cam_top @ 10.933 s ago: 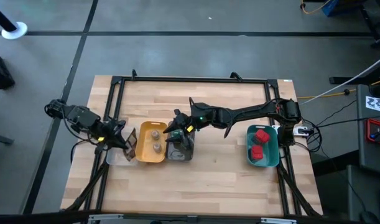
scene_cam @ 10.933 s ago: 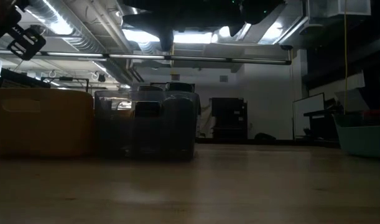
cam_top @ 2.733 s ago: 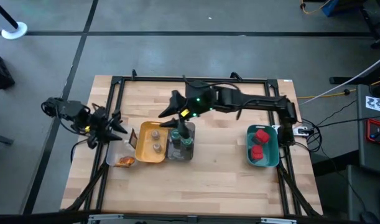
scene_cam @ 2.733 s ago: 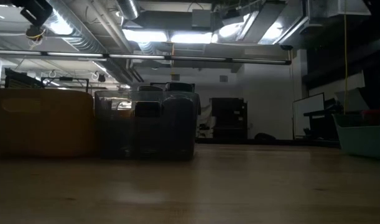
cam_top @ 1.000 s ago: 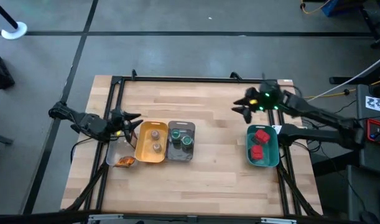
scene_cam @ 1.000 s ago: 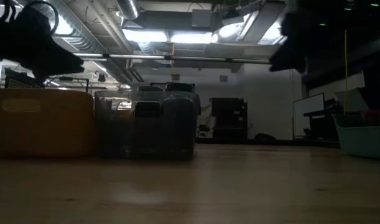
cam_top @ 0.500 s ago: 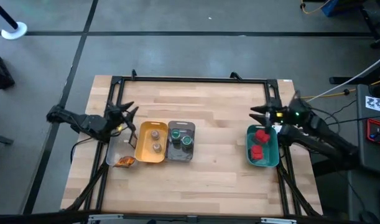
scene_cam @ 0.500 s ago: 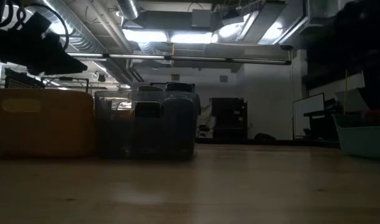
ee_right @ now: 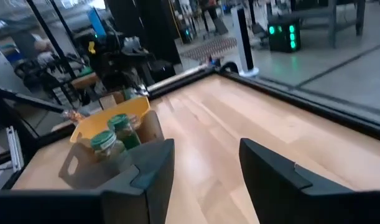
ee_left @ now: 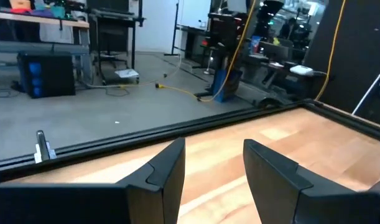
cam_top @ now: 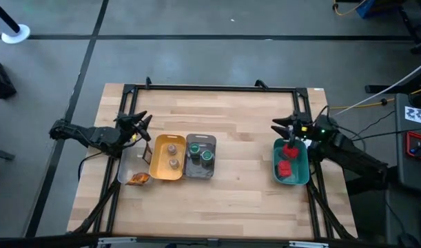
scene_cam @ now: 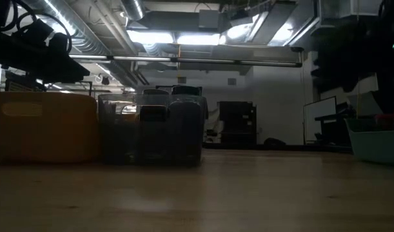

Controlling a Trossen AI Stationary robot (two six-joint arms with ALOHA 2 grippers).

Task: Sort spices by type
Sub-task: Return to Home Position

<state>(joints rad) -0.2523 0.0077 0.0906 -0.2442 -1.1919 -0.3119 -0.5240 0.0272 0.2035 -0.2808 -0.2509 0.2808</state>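
Jaws wide & empty, both arms. L gripper (cam_top: 138, 124) at table's left edge, R gripper (cam_top: 284, 128) near red boxes (cam_top: 286, 160); looks like you've nothing left to grab.

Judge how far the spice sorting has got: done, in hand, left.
Done: two green-lidded jars stand in the grey tray, two tan-grey jars in the yellow tray, two red boxes in the teal tray, a flat orange packet in the clear tray. In hand: nothing; the left pincer and right pincer are open, empty. Left: no spice lies loose.
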